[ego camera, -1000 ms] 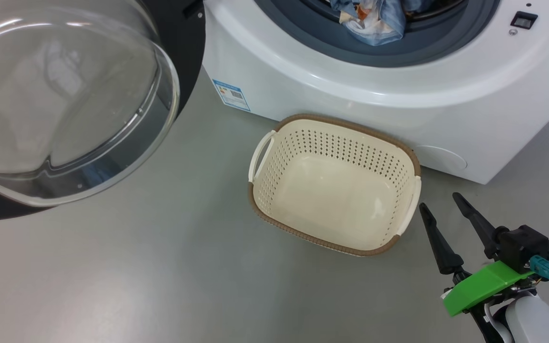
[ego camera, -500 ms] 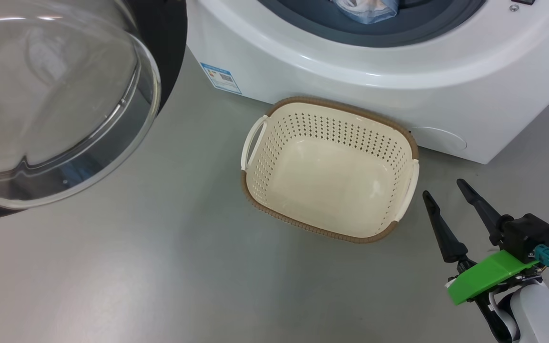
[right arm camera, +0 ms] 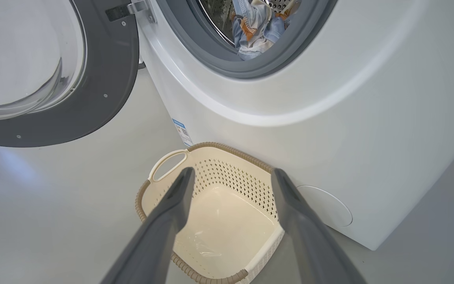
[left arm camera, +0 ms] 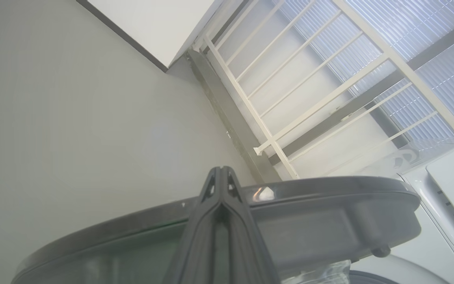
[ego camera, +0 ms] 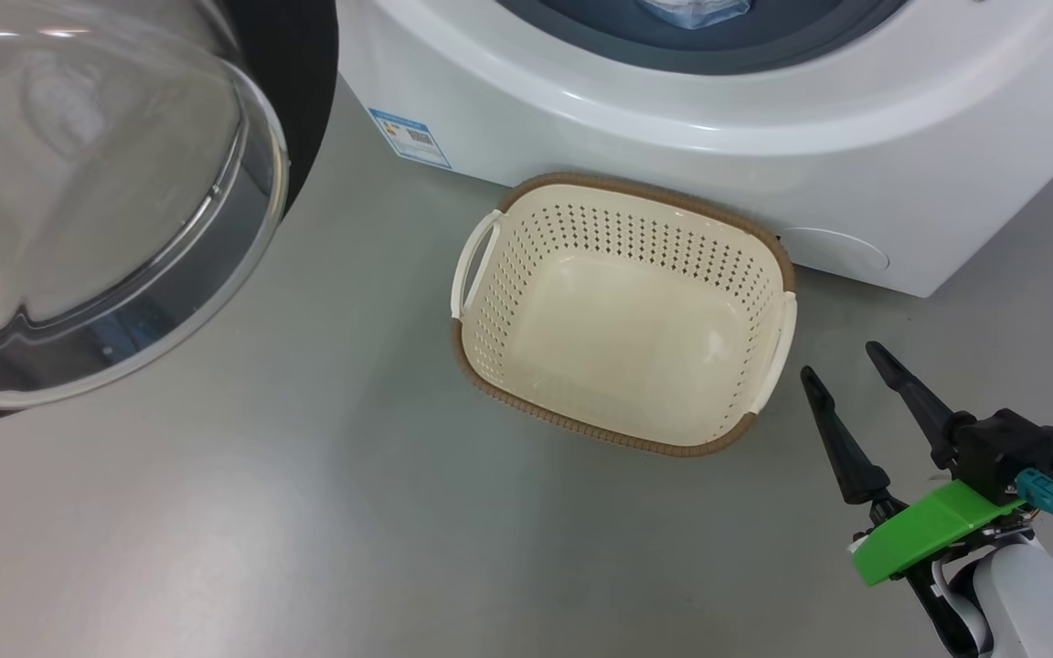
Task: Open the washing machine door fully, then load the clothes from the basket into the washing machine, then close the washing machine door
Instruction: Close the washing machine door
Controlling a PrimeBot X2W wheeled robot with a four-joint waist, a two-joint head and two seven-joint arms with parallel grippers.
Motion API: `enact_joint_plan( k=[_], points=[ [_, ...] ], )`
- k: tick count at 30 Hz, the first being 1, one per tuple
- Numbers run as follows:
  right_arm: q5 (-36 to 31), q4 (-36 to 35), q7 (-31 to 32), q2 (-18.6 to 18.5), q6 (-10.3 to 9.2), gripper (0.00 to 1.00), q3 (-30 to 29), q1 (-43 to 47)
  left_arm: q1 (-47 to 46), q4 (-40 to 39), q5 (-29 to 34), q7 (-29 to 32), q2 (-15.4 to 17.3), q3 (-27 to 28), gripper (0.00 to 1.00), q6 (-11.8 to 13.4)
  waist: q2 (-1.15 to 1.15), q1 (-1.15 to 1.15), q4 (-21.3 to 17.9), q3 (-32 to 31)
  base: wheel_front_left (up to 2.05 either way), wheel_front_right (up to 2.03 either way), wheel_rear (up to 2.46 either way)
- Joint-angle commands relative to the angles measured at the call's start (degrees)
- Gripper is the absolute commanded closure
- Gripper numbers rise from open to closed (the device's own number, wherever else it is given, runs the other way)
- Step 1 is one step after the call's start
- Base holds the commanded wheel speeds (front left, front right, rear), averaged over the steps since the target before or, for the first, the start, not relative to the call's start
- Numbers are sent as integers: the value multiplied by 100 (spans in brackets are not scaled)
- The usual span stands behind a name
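Observation:
The washing machine (ego camera: 673, 119) stands at the top of the head view, and its door (ego camera: 97, 210) is swung wide open at the left, glass bowl facing me. Light blue clothes (right arm camera: 254, 27) lie in the drum mouth, their edge at the top of the head view (ego camera: 693, 11). The cream basket (ego camera: 636, 185) sits empty on the floor against the machine's front. My right gripper (ego camera: 839, 360) hovers open just right of the basket, nothing between its fingers; its wrist view looks over the basket (right arm camera: 227, 148). My left gripper (left arm camera: 220, 169) is shut, in front of the door's dark rim (left arm camera: 329, 205).
Grey floor spreads to the left of and in front of the basket. A blue label (ego camera: 409, 137) marks the machine's lower left corner. Behind the door, a white railing (left arm camera: 290, 98) and a wall line the room's edge.
The whole head picture has shifted up and left, so the camera moved. The basket, door and right gripper keep their places relative to each other.

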Motion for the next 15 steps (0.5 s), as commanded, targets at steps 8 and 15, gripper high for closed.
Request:
enact_joint_plan(
  k=[8,15],
  points=[
    [-103,-150,-27,-17,9,0,118,-144,-2,-106,32,117,421,97,100,-15,0,0,-20,57,0,0,0],
    [-110,-160,-27,7,9,0,118,-165,-5,-103,-96,570,400,13,100,-15,0,0,-6,67,0,0,0]
  ],
)
